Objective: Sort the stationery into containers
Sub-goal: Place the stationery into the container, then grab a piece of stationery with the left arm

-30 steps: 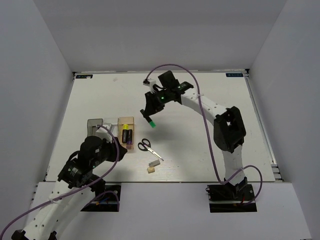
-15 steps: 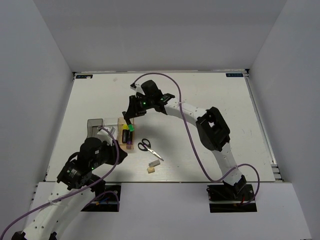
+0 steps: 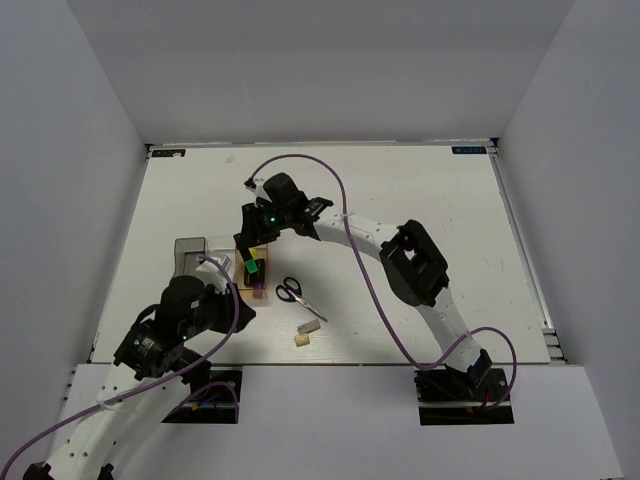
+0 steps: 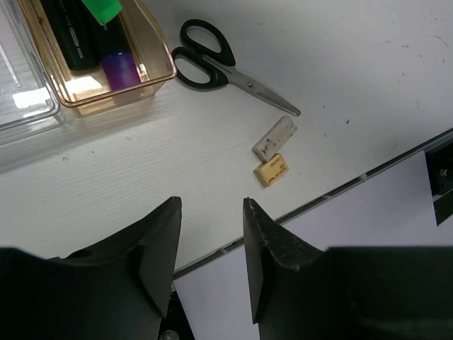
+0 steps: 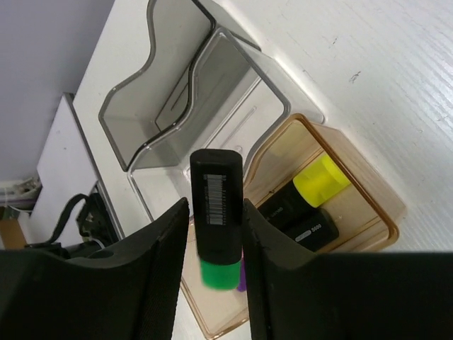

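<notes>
My right gripper [image 5: 216, 212] hangs over the amber-tan tray [image 5: 368, 191], jaws parted. The green-ended highlighter [image 5: 216, 205] stands upright between them, green end down and blurred, with a gap on its left side. In the tray lie the yellow highlighter [image 5: 311, 188] and the purple one [image 4: 120, 67]. The scissors [image 4: 212, 64], a grey block [image 4: 274, 137] and a beige block [image 4: 271, 170] lie on the table to the right of the tray. My left gripper [image 4: 211, 205] is open and empty above the table's front edge.
The clear tray [image 5: 233, 78] sits against the amber one, and the smoky grey tray [image 5: 156, 78] beyond it; both hold nothing. All three stand in a row at the left [image 3: 222, 262]. A purple cable loops over the right arm.
My right gripper carried the green highlighter left from mid-table to above the amber tray, and its jaws have parted slightly. The left arm has barely moved.
</notes>
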`<state>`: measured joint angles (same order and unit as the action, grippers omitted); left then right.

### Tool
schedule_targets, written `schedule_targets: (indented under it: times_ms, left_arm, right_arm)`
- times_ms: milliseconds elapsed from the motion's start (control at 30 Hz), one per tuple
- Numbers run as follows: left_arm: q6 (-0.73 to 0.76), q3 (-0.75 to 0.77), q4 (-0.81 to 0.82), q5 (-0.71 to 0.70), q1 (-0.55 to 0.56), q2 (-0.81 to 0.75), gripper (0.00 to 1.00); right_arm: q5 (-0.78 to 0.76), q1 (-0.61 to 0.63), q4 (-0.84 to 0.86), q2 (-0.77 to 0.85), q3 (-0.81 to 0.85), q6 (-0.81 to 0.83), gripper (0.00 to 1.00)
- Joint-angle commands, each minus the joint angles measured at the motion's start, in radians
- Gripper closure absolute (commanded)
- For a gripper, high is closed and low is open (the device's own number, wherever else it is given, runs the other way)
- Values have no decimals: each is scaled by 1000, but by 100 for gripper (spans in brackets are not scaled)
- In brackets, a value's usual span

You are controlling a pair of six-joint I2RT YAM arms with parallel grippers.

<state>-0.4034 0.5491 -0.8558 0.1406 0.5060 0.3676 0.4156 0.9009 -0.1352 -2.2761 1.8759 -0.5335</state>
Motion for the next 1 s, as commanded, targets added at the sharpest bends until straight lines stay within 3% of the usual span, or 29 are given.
schedule_targets:
  times_ms: [0, 200, 267, 300, 333, 367, 400, 467, 600, 633, 667, 700, 733, 767, 867, 933, 967]
  left_arm:
    - [15, 25, -11, 19, -1, 14, 49]
    - [20, 43, -8, 28, 2, 30, 52]
    - [21, 49, -5, 33, 2, 39, 57]
    - [21, 51, 1, 34, 3, 47, 62]
    - [21, 54, 7, 48, 3, 53, 74]
    - [21, 54, 11, 56, 0, 69, 79]
    - [23, 70, 12, 60, 2, 95, 84]
    - [28, 80, 35, 103, 5, 151, 95]
    - [47, 77, 116, 171, 40, 246, 98]
    - [57, 80, 129, 174, 64, 305, 94]
    - [63, 81, 148, 169, 80, 306, 91]
    - [78, 98, 162, 168, 121, 353, 88]
    - [89, 109, 170, 139, 171, 407, 83]
    - [122, 123, 167, 125, 233, 471, 73]
    - [173, 196, 150, 15, 395, 597, 51]
    - [193, 247, 147, -68, 446, 711, 45]
    - [225, 256, 165, -108, 500, 737, 43]
  right_arm:
    - [-21, 1, -10, 47, -6, 52, 60]
    - [-34, -2, -23, 105, -67, 90, 58]
    - [-31, -2, -26, 122, -78, 96, 58]
    - [-25, -2, -29, 131, -80, 108, 61]
    - [-23, 0, -44, 151, -78, 118, 68]
    - [-24, -6, -50, 176, -77, 130, 90]
    - [-26, -7, -81, 193, -77, 157, 100]
    - [-78, -10, -130, 263, -66, 237, 100]
    - [-287, -39, -230, 438, -183, 416, 100]
    - [-310, -48, -233, 457, -213, 434, 76]
    - [-323, -56, -251, 477, -240, 450, 75]
    - [-337, -95, -265, 513, -301, 489, 56]
    - [-359, -108, -309, 542, -358, 525, 50]
    - [-360, -123, -328, 573, -413, 570, 46]
    - [-295, -222, -394, 672, -571, 656, 49]
    - [-224, -285, -393, 723, -735, 681, 59]
    - [-180, -298, -383, 825, -776, 726, 64]
